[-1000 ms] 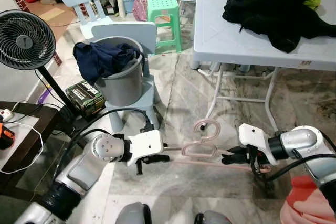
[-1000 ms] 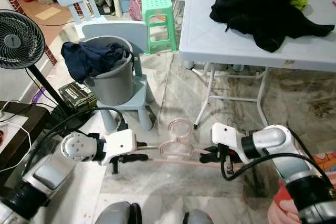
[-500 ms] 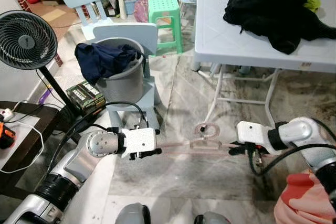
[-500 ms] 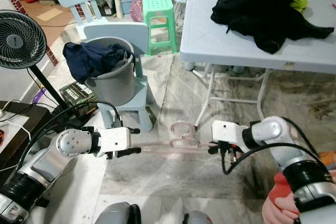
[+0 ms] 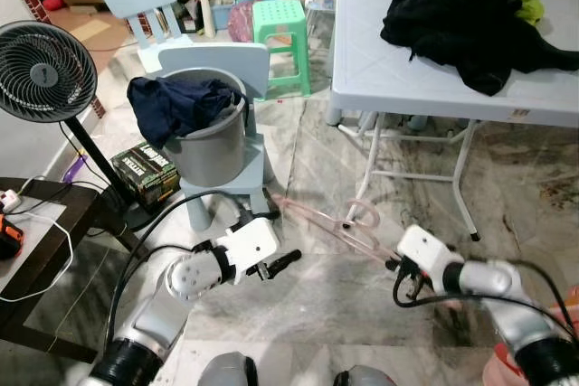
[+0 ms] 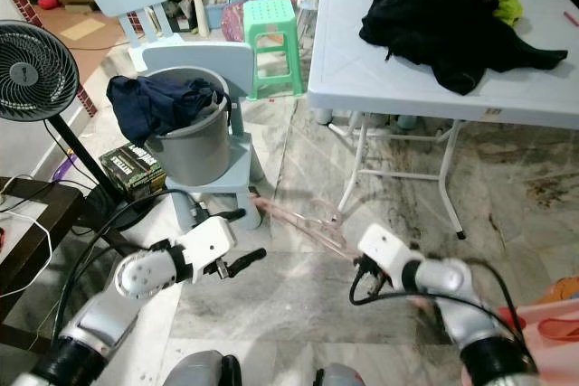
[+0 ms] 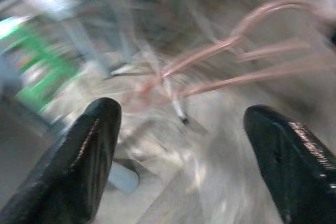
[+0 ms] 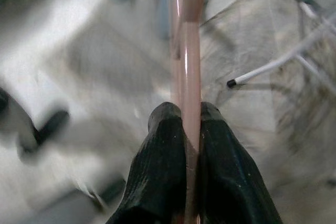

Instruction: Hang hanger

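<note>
Head views: your right gripper (image 5: 398,264) holds the pink hanger (image 5: 327,222) low over the marble floor (image 5: 308,300); left gripper (image 5: 282,262) apart from it. Left wrist: fingers (image 7: 86,161) spread, empty. Right wrist: fingers (image 8: 163,161) clamped on the hanger's bar.

Left tool (image 7: 178,145) spread, right tool (image 8: 185,124) clamped.

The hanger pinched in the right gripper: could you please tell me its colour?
The hanger is pale translucent pink plastic, clearest in the right wrist view between the right gripper fingers.
</note>
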`<state>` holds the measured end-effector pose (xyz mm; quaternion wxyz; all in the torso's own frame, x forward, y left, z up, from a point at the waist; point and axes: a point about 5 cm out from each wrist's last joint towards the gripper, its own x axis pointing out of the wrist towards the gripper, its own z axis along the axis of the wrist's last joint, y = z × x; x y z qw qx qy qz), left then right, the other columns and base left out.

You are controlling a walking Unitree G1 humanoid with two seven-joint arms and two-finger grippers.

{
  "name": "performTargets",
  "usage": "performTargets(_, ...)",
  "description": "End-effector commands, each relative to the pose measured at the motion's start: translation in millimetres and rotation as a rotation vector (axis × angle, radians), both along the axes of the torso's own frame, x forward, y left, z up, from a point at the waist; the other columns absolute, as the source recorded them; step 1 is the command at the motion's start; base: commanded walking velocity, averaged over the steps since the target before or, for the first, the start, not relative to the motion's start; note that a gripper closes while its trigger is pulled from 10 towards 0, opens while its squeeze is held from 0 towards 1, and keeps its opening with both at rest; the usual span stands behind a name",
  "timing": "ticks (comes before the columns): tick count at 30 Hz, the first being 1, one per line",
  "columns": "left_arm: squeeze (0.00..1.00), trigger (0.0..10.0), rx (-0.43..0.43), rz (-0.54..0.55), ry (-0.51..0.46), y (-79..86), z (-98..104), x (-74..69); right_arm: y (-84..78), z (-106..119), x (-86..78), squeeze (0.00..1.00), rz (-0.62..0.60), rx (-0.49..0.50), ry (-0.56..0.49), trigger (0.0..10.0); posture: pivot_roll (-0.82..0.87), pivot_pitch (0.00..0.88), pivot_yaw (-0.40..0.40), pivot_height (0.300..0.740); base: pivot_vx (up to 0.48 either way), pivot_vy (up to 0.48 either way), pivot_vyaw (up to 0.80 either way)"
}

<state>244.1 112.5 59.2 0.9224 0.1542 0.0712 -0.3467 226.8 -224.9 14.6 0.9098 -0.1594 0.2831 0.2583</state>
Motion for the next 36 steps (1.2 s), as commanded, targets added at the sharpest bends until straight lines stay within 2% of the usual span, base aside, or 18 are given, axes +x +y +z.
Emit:
performTargets(1, 1.00, 10.0, -0.061, 0.135, 0.001, 6.0, 4, -1.0, 1.9, 7, 1.4, 0.00, -0.147, 0.026, -0.094, 10.0, -0.04, 0.000, 0.032, 0.740, 0.000, 0.000, 0.00)
performTargets(2, 1.00, 10.0, -0.061, 0.135, 0.001, 6.0, 4, -1.0, 1.9, 7, 1.4, 0.00, -0.147, 0.026, -0.094, 10.0, -0.04, 0.000, 0.032, 0.740, 0.000, 0.000, 0.00)
performTargets(3, 1.00, 10.0, -0.084, 0.179, 0.006, 6.1, 4, -2.7, 2.5, 6, -0.9, 0.00, -0.193, 0.005, -0.120, 10.0, -0.03, 0.000, 0.032, 0.740, 0.000, 0.000, 0.00)
performTargets(4, 1.00, 10.0, -0.148, 0.232, 0.011, 0.3, 9, -3.3, 7.0, 7, -1.6, 0.00, -0.324, 0.031, -0.179, 10.0, -0.03, 0.000, 0.034, 0.740, 0.000, 0.000, 0.00)
performTargets(5, 1.00, 10.0, -0.168, 0.242, 0.010, -2.7, 11, -2.6, 9.1, 9, -0.9, 0.00, -0.389, 0.051, -0.200, 10.0, -0.04, 0.000, 0.041, 0.740, 0.000, 0.000, 0.00)
performTargets(7, 1.00, 10.0, -0.197, 0.252, 0.016, -7.3, 15, 0.0, 12.0, 12, 1.0, 0.00, -0.481, 0.067, -0.248, 10.0, -0.04, 0.000, 0.044, 0.740, 0.000, 0.000, 0.00)
performTargets(8, 1.00, 10.0, -0.221, 0.277, 0.027, -9.4, 17, 4.4, 13.3, 15, 2.7, 0.00, -0.573, 0.088, -0.283, 10.0, -0.05, 0.000, 0.041, 0.740, 0.000, 0.000, 0.00)
performTargets(10, 1.00, 10.0, -0.234, 0.314, 0.038, -9.0, 20, 9.1, 13.0, 17, 3.5, 0.00, -0.648, 0.108, -0.310, 10.0, -0.05, 0.000, 0.041, 0.740, 0.000, 0.000, 0.00)
performTargets(11, 0.63, 10.0, -0.248, 0.341, 0.047, -8.8, 22, 12.8, 13.9, 18, 3.3, 0.00, -0.708, 0.135, -0.311, 10.0, -0.05, 0.000, 0.040, 0.740, 0.000, 0.000, 0.00)
performTargets(12, 0.07, 10.0, -0.260, 0.351, 0.053, -8.6, 23, 15.3, 14.2, 18, 3.8, 0.00, -0.731, 0.152, -0.301, 10.0, -0.05, 0.000, 0.038, 0.740, 0.000, 0.000, 0.00)
performTargets(13, 0.00, 10.0, -0.275, 0.361, 0.056, -8.3, 27, 19.0, 14.5, 20, 4.8, 0.00, -0.737, 0.168, -0.297, 10.0, -0.05, 0.000, 0.038, 0.740, 0.000, 0.311, 0.00)
performTargets(21, 0.00, 10.0, -0.284, 0.341, 0.052, -7.0, 36, 22.1, 19.0, 31, 7.3, 0.00, -0.783, 0.209, -0.355, 10.0, -0.05, 0.000, 0.053, 0.740, 0.000, 0.436, 0.00)
performTargets(26, 0.00, 10.0, -0.279, 0.335, 0.084, -8.6, 31, 18.6, 22.1, 32, 5.4, 0.00, -0.776, 0.199, -0.347, 10.0, -0.05, 0.000, 0.048, 0.740, 0.000, 0.480, -0.69)
performTargets(29, 0.00, 10.0, -0.306, 0.315, 0.117, -12.6, 29, 15.5, 17.4, 34, 2.6, 0.00, -0.796, 0.178, -0.363, 10.0, -0.05, 0.000, 0.039, 0.740, 0.000, 0.480, -0.80)
performTargets(36, 0.00, 10.0, -0.329, 0.272, 0.127, -19.7, 31, 10.4, 7.2, 37, 0.1, 0.00, -0.859, 0.115, -0.404, 10.0, -0.05, 0.000, 0.030, 0.740, 0.000, 0.472, -0.80)
